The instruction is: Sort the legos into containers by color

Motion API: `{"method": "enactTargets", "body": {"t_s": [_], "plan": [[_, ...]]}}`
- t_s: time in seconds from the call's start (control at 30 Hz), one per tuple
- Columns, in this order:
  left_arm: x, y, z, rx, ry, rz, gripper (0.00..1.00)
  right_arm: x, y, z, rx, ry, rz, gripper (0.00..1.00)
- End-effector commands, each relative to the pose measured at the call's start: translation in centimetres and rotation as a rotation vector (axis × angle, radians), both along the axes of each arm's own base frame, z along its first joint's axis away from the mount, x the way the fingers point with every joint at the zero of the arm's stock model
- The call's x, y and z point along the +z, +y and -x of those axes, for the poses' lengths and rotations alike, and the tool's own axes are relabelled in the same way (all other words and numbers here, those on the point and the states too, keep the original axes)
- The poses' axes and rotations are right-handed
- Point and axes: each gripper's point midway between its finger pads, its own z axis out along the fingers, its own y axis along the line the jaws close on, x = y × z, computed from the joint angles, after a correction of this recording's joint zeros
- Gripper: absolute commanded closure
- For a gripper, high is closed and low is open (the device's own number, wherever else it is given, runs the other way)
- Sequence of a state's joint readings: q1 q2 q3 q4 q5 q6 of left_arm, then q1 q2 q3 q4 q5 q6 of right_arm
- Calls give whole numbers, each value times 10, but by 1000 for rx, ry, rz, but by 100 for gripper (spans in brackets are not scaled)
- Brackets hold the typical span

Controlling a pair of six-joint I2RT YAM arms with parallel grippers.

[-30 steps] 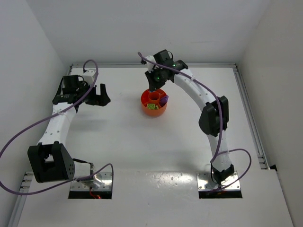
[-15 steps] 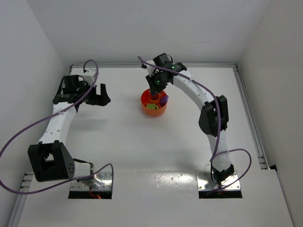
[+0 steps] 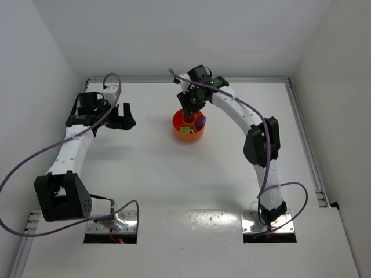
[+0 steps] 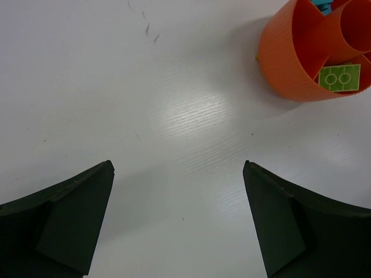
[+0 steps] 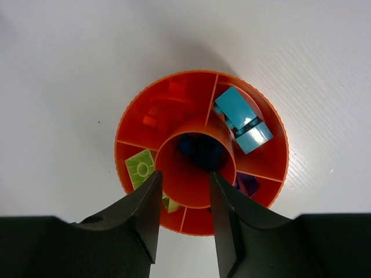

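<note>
The containers are the wedges and central cup of one round orange tray (image 3: 185, 138) (image 5: 200, 221) (image 4: 287, 63). My right gripper (image 5: 185, 174) (image 3: 190, 105) hangs open just above the central cup (image 5: 194, 191), with nothing between its fingers. Dark blue legos (image 5: 200, 152) lie in that cup. Teal legos (image 5: 240, 119) fill the upper right wedge, orange legos (image 5: 165, 107) the upper left, a yellow-green lego (image 5: 141, 168) (image 4: 339, 77) the left, and a purple lego (image 5: 249, 185) (image 3: 200, 122) the right. My left gripper (image 4: 178, 165) (image 3: 122, 119) stands open over bare table, left of the tray.
White walls close in the table on the left, back and right. A metal rail (image 3: 304, 133) runs along the right edge. A purple cable (image 3: 35, 159) loops beside the left arm.
My right gripper's jaws have parted from shut, and its wrist has shifted slightly down and to the front over the tray. The left arm has not moved.
</note>
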State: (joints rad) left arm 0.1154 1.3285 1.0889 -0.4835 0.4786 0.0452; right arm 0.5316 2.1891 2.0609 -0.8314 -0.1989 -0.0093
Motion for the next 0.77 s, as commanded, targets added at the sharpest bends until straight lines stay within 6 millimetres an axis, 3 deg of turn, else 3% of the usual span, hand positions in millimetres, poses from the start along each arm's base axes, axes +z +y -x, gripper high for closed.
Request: {"method": "enactTargets", "body": {"t_s": [0.0,0.03,0.1,0.17,0.2,0.23,0.3,0.33,0.4,0.43,0.5,0.53,0.6,0.73], "plan": [[14,-9,-6,-42,-62,-15,0,54,0,-8,-25,-115,-70,61],[21,-10,-7,-48,-84,-31,0,74,-8,-11,-47,-165,-79,61],[23,-6,-7,-35,-95,-53,0,78,-25,-14,-90,-168,-74,61],[23,-7,-8,-30,-94,-66,0,88,-57,-18,-152,-179,-62,61],[26,-5,-7,-21,-104,-74,0,71,-73,-11,-181,-132,-40,61],[29,-5,-7,-27,-117,-82,0,68,-100,-9,-235,-137,-28,61],[24,1,-6,-1,-105,-103,0,66,-130,-5,-295,-144,-15,60],[23,3,-4,9,-106,-111,0,49,-159,1,-353,-110,16,57],[22,8,-5,32,-103,-130,0,58,-185,12,-395,-139,13,47],[18,8,-4,27,-96,-136,0,40,-203,22,-431,-108,29,44],[13,12,-3,44,-84,-150,0,40,-218,36,-452,-122,31,39],[9,12,-1,43,-75,-150,0,22,-226,49,-461,-74,38,37],[12,13,-1,54,-83,-167,0,7,-232,60,-473,-47,39,37],[5,13,6,48,-75,-173,0,4,-239,68,-494,-40,16,36]]}}
